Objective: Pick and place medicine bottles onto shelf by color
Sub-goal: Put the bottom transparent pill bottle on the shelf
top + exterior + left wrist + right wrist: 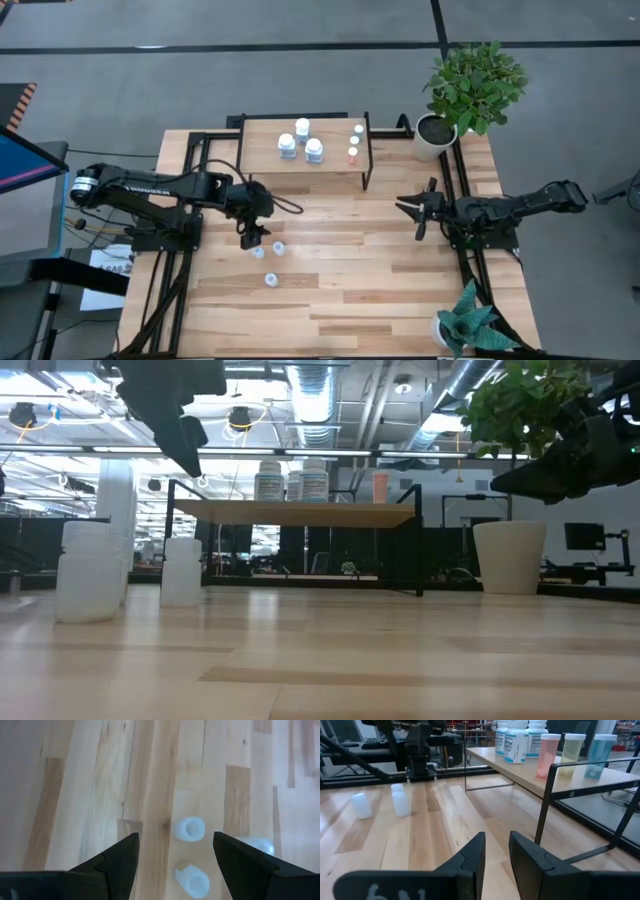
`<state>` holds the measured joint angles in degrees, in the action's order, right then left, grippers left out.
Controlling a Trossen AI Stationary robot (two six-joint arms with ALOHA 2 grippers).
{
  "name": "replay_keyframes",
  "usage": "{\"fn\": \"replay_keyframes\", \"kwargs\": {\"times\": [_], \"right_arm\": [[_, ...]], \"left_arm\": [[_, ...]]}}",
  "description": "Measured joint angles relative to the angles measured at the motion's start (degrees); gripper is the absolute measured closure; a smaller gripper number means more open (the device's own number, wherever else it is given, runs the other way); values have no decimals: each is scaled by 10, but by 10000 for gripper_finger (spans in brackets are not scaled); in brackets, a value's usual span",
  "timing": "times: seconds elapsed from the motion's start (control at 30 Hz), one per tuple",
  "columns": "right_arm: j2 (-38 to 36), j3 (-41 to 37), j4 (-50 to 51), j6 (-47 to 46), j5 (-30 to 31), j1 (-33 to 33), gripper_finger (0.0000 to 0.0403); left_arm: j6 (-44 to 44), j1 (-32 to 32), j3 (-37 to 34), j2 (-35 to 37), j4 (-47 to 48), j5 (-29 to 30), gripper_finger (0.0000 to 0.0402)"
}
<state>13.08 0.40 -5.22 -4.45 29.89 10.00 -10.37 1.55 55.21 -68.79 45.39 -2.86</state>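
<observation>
Left gripper [252, 237] open above the table, jaws spread wide, holding nothing, poised over three small white bottles [271, 264] on the tabletop [340, 270] near the left-centre. Right gripper [418, 217] parked well to the right, fingers slightly apart, empty. On the shelf [330, 135] at the far side: three large white bottles [301, 141] grouped left, three tinted vials [354, 142] lined up right.

Risks from here:
- Loose bottles standing near one another; a descending finger [118, 862] could clip a neighbour and topple or roll it.
- Light plastic, narrow base: an off-centre pinch could squirt the bottle sideways.
- Shelf already partly filled; a careless placement could knock the standing rows.
- Black shelf frame [547, 800] in the approach path, so collision possible on a low carry.
</observation>
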Motion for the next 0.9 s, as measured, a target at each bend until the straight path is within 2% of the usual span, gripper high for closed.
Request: {"fn": "replay_keyframes", "kwargs": {"times": [0.33,0.53,0.7,0.9], "right_arm": [[0,0,0,0,0,0,295],[0,-1,0,0,0,0,295],[0,-1,0,0,0,0,295],[0,-1,3,0,0,0,295]], "left_arm": [[-17,100,2,-54,-29,49,160],[-54,177,4,-64,-31,52,160],[-103,244,4,-64,-45,89,160],[-107,297,5,-92,-73,124,160]]}}
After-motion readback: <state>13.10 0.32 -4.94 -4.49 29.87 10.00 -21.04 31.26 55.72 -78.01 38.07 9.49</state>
